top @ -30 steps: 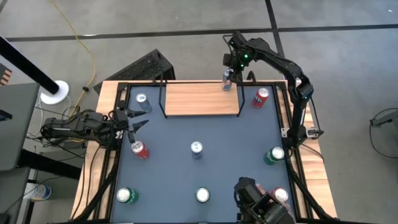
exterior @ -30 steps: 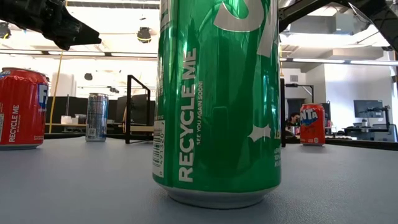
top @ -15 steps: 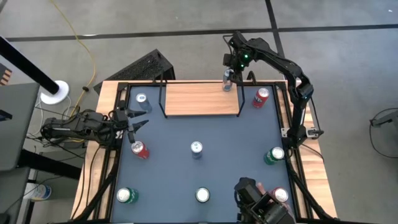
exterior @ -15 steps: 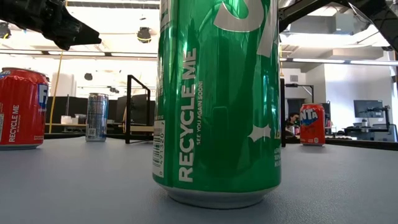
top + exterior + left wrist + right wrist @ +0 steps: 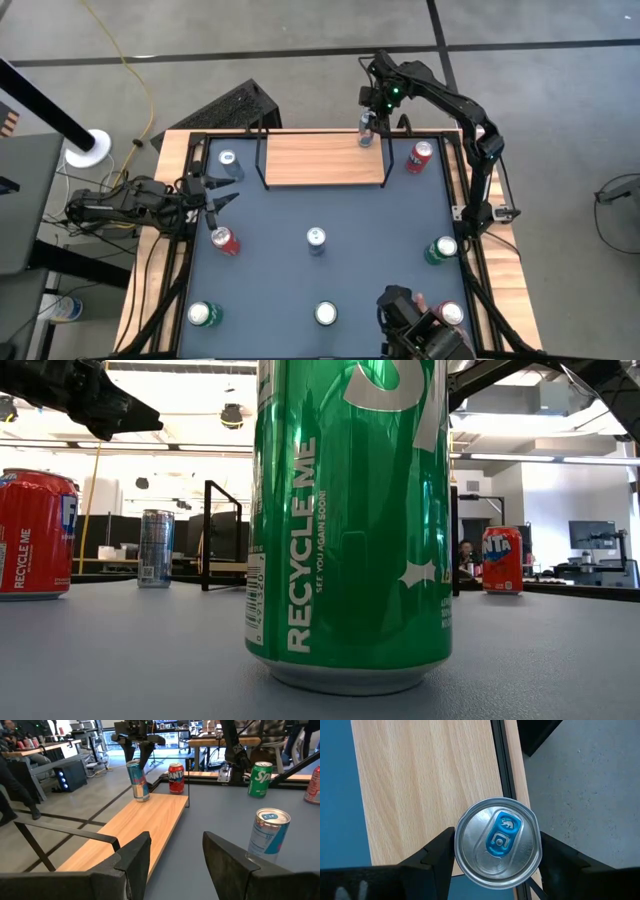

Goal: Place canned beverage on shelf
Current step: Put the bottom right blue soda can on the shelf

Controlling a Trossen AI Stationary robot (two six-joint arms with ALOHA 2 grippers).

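can: silver-blue can [image 5: 498, 841] upright at shelf [image 5: 320, 160] 1 o'clock corner
right end effector [image 5: 367, 128]: straddling can top-down, gripping it for placement
left end effector [image 5: 215, 199]: open, empty, parked at desk's 9 o'clock

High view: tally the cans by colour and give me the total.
Green cans: 3
Red cans: 3
Silver-blue cans: 3
Total: 9
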